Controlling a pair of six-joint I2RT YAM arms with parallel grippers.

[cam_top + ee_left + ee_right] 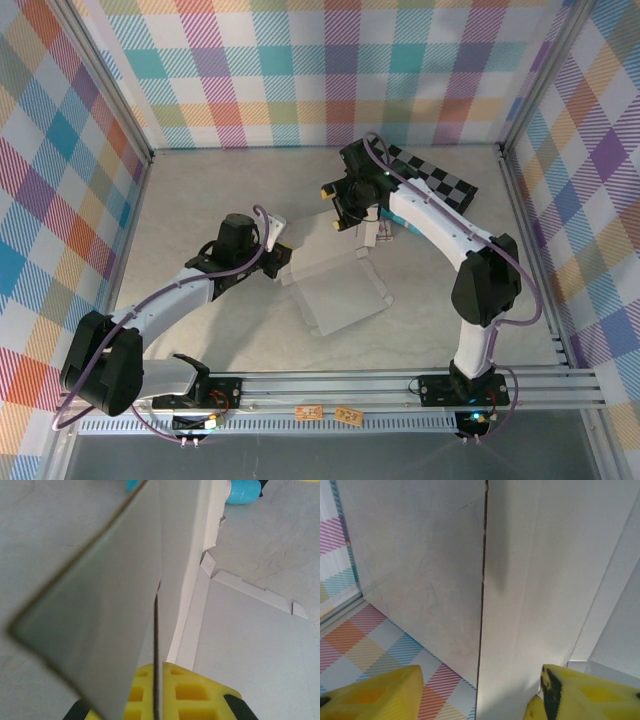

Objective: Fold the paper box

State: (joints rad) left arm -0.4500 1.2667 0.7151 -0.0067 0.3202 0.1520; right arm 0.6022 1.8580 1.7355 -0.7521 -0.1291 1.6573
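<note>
The paper box (335, 285) lies mid-table as a partly raised sheet, grey-white side up. My left gripper (277, 250) is at its left end, shut on an upright flap. In the left wrist view that flap's thin edge (156, 630) runs down into my left gripper (157, 672), pinched between the yellow pads. My right gripper (350, 215) hangs over the sheet's far edge. In the right wrist view a standing panel of the paper box (535, 580) rises edge-on inside my right gripper (482, 692), whose yellow fingers (380, 692) stand apart and touch nothing.
A black-and-grey checkerboard (440, 185) lies at the back right, with a teal object (408, 228) beside the right arm, seen also as a cyan shape (242, 491). Plaid walls enclose the table. A metal rail (400, 385) runs along the near edge.
</note>
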